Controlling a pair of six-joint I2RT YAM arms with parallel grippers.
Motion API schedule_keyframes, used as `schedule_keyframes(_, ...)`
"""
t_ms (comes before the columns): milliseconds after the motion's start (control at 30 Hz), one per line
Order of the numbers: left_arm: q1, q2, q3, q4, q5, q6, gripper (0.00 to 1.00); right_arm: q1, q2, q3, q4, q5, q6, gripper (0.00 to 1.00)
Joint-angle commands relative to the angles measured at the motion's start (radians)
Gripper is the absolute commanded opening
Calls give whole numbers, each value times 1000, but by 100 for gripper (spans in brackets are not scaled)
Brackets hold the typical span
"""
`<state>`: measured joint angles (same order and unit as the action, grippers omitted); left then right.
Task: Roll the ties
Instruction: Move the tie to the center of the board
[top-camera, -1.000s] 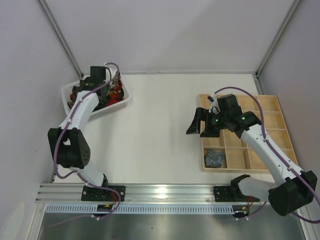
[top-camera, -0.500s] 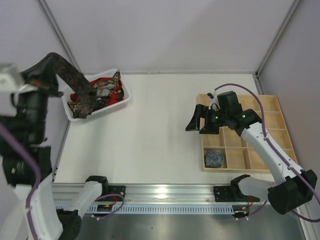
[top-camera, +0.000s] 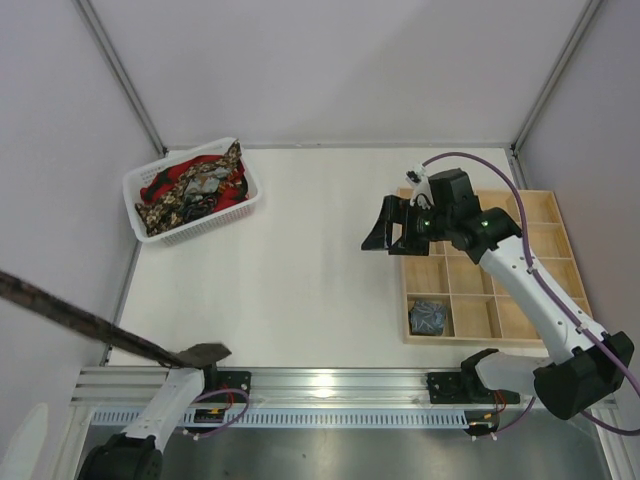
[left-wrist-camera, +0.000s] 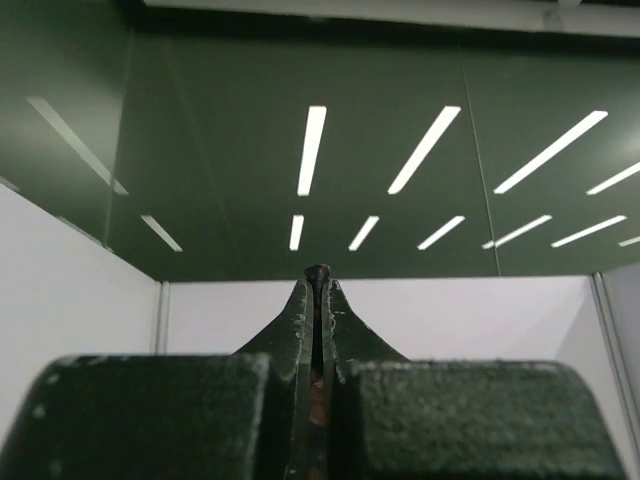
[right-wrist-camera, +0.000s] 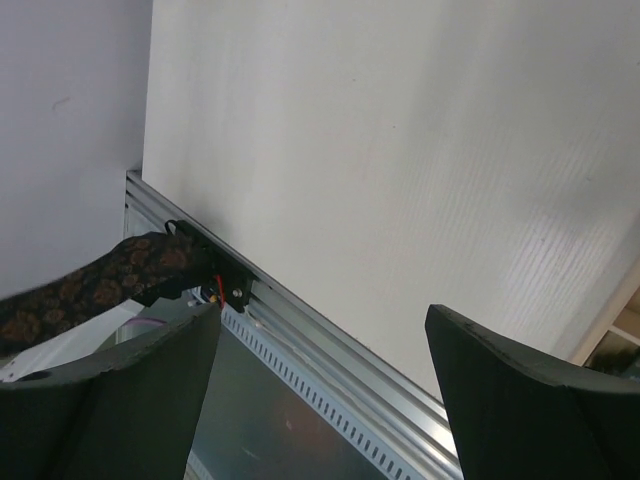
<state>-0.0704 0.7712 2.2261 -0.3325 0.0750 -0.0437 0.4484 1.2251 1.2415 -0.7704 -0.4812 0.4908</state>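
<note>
A dark brown-maroon patterned tie (top-camera: 90, 322) stretches from the left edge of the top view down to its pointed end near the left arm's base; it also shows in the right wrist view (right-wrist-camera: 100, 280). My left gripper (left-wrist-camera: 317, 275) points up at the ceiling and is shut on a strip of that tie; it is outside the top view. Several more ties (top-camera: 195, 190) lie heaped in a white basket (top-camera: 140, 180) at the back left. My right gripper (top-camera: 385, 228) is open and empty above the table, left of the tray; its jaws stand wide apart (right-wrist-camera: 322, 310).
A wooden compartment tray (top-camera: 540, 215) lies at the right, with one small grey-blue coiled tie (top-camera: 428, 316) in a near-left compartment. The aluminium rail (top-camera: 330, 385) runs along the near edge. Walls enclose the left, back and right.
My left arm has swung up and out of the top view, pulling the dark tie out of the basket; it now trails across the near left. My right gripper moved slightly left.
</note>
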Motion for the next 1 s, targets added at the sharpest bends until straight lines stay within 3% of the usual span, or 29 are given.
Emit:
schedule_keyframes(0,-76,23,76,-16,-70,97,0,21,-1,39,13,-4,12,91)
schedule_keyframes(133,-196,-22,63,4,-126,142,0,29,-13,19,-13,3,8,91)
schedule_keyframes(267,-223,-70,0,17,-149,162,0,30,-30,4,-39,12,-3,91)
schedule_keyframes(467,-258,-18,-37,-31,-126,119,0,29,-29,1,-38,12,-9,91)
schedule_keyframes(567,-258,16,-126,8,-118,64,0,29,-27,3,-32,18,-14,91)
schedule_keyframes(867,-267,140,-638,329,29,-275,0,4,-33,-34,-1,21,-3,91)
schedule_keyframes(967,-366,265,-687,385,-42,-208,0,-26,-36,-51,5,12,0,91)
